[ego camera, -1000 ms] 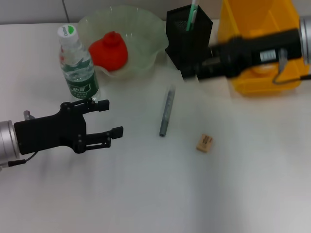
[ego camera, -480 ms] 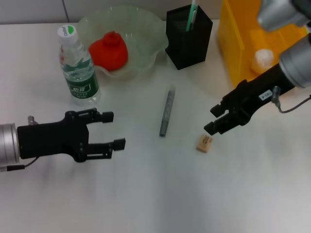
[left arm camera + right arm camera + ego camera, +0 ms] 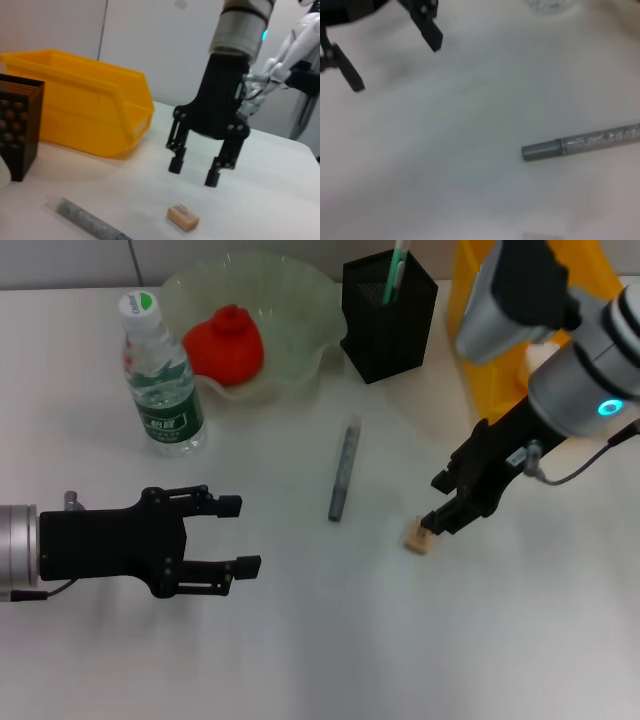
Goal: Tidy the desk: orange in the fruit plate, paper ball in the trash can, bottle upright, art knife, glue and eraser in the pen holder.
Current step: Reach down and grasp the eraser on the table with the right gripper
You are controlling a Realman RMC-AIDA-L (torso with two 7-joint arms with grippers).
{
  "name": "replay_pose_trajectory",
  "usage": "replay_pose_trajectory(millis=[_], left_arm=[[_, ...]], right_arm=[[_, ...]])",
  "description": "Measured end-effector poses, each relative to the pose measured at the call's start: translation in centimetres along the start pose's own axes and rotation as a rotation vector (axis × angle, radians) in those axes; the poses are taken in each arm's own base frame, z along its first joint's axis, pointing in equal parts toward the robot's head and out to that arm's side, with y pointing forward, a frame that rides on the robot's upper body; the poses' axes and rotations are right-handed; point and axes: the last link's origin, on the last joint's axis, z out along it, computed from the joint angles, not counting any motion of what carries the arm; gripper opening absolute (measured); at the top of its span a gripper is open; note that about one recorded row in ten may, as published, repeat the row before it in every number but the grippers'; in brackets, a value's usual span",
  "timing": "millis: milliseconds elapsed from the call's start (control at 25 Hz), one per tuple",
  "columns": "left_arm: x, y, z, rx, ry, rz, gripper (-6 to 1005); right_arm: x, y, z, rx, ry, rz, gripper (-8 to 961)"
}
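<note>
One art knife (image 3: 343, 469) beside eraser (image 3: 419, 537)

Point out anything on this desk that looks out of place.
Two things lie loose on the bare desk: a grey art knife flat on its side, and an eraser just under the open right pincer. Nothing looks spilled or broken.

The white tabletop (image 3: 330, 640) fills the head view, bare toward 6 o'clock. A pale grey wall (image 3: 60, 260) runs along 12 o'clock, with a dark seam (image 3: 133, 258) at 11 o'clock. In the left wrist view, white machinery (image 3: 306, 30) stands beyond the tabletop.
</note>
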Motion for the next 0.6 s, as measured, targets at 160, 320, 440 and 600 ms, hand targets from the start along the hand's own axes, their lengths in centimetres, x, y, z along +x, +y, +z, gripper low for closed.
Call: replay_pose_trajectory(millis=[160, 320, 440, 600], left_arm=[[0.0, 0.0, 0.1, -0.016, -0.020, 0.011, 813], [0.1, -0.1, 0.1, -0.012, -0.019, 0.013, 812], [0.2, -0.1, 0.2, -0.012, -0.016, 0.013, 812], [0.3, -0.1, 0.2, -0.010, -0.014, 0.016, 813]], right_arm=[[-0.1, 0.2, 1.3, 0.010, 0.035, -0.030, 567], [0.0, 0.3, 2.2, 0.019, 0.040, -0.039, 566], [0.0, 0.3, 2.7, 0.030, 0.047, -0.051, 566], [0.0, 0.5, 3.0, 0.031, 0.052, -0.063, 567]])
